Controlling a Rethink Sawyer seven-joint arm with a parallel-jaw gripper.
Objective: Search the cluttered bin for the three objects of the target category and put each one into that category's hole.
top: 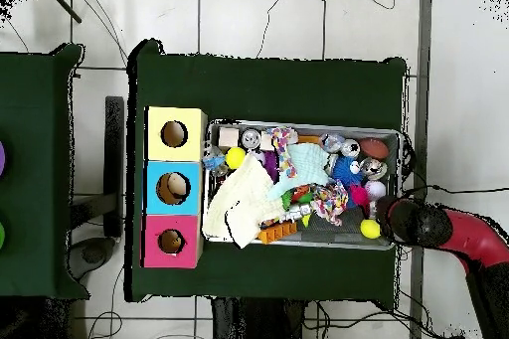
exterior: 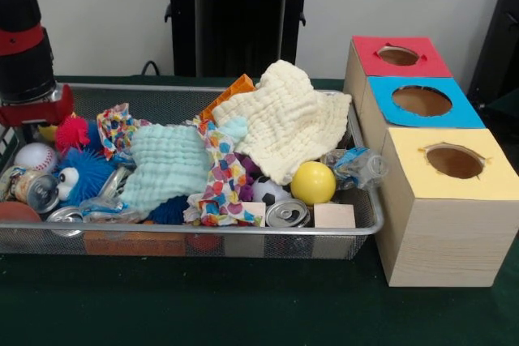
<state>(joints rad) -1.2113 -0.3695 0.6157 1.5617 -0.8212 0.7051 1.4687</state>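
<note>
The silver wire-mesh bin [exterior: 243,231] is full of clutter and also shows in the overhead view [top: 308,125]. It holds a cream cloth [exterior: 284,119], a mint cloth [exterior: 166,164], a heart-patterned cloth [exterior: 223,180], a yellow ball [exterior: 313,182], a small soccer ball [exterior: 268,192], a can [exterior: 287,214], a wooden block [exterior: 334,215], a baseball [exterior: 34,156] and a blue fuzzy toy [exterior: 85,174]. My gripper [exterior: 32,111] hangs over the bin's far left corner in the front view. In the overhead view my gripper [top: 400,221] is beside a second yellow ball [top: 370,228].
Three wooden boxes with round holes stand in a row against the bin's end: red-topped [exterior: 369,58], blue-topped [exterior: 458,113], yellow-topped [exterior: 405,160]. A crushed plastic bottle [exterior: 355,166] lies in the bin near them. The green table [exterior: 243,305] carries everything.
</note>
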